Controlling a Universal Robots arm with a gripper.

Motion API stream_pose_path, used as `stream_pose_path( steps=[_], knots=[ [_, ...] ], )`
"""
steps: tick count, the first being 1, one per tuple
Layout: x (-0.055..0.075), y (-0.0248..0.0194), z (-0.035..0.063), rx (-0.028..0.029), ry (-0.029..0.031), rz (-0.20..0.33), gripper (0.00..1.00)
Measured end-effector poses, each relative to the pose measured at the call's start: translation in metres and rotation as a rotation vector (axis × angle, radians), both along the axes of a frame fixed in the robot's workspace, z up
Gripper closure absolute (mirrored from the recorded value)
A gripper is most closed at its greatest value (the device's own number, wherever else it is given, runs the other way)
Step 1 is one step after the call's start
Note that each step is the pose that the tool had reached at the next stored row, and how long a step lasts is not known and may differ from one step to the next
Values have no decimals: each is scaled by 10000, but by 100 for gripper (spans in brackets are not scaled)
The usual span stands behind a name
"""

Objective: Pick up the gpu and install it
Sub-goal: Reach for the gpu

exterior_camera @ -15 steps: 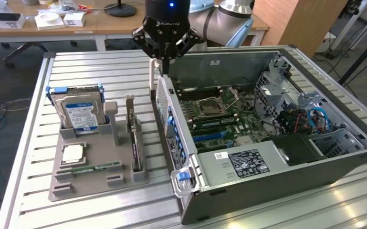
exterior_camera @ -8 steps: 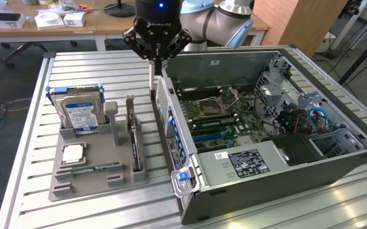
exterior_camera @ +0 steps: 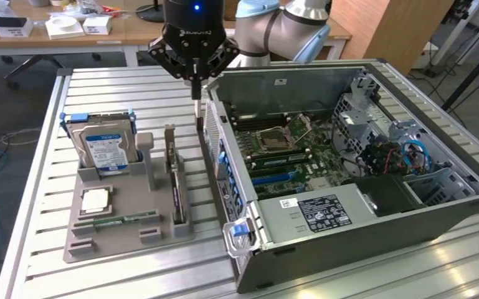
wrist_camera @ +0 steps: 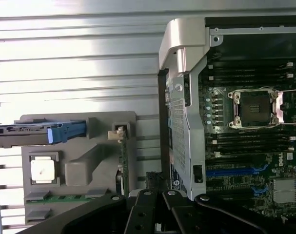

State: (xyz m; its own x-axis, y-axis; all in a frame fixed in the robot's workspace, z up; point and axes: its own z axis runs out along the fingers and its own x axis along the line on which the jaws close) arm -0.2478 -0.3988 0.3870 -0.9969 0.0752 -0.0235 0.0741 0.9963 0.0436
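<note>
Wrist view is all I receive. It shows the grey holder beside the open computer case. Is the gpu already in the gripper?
Observer: No. In the exterior view the gripper is shut and holds nothing; the gpu stands on its edge in the grey holder.
Operator: How high is the gripper compared with the card?
Observer: It hangs above the card's top edge, apart from it, close to the corner of the computer case.
Operator: Is the hard drive lying flat?
Observer: No, the hard drive stands upright in the holder, its blue and white label facing the exterior camera.
</note>
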Motion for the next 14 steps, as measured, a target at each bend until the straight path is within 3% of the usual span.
stream_pose_path(
  steps=[14],
  knots=[
    [-320, 0, -16, -1, 0, -1, 90]
  ],
)
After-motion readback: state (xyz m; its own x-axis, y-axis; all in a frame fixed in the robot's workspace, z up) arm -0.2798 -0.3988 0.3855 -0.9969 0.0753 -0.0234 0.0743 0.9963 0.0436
